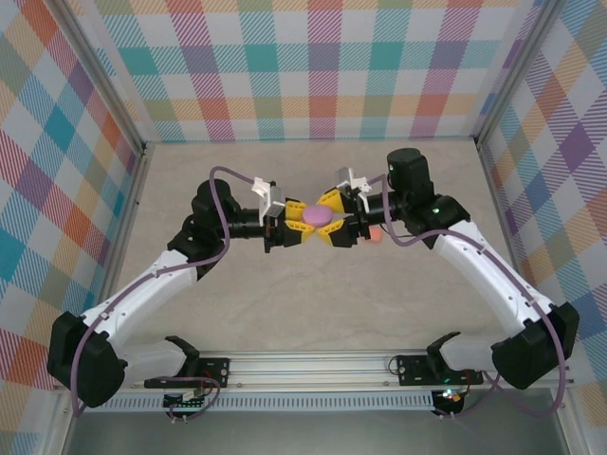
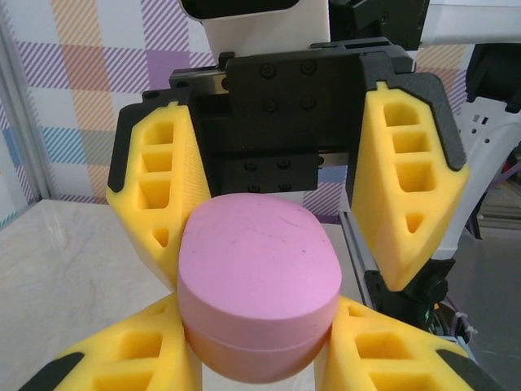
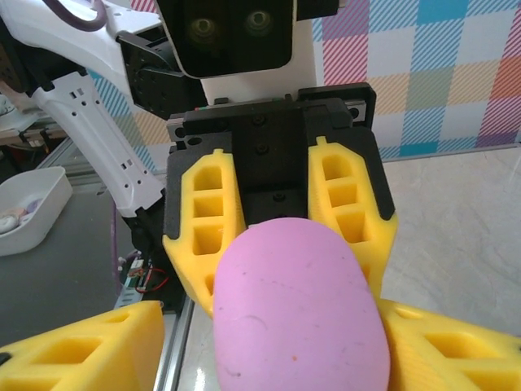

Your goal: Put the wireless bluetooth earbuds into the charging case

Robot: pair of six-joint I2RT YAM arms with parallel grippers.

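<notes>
Plaid walls (image 1: 313,66); pink case (image 2: 259,281) contents hidden

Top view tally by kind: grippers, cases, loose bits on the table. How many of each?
grippers: 2 (left gripper shut on the case, right gripper open)
purple case: 1, held between the two grippers
small salmon piece: 1, beside the right gripper, too small to identify
total: 4

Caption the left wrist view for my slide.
Left gripper grips the closed pink case; right gripper faces it, open.
</notes>
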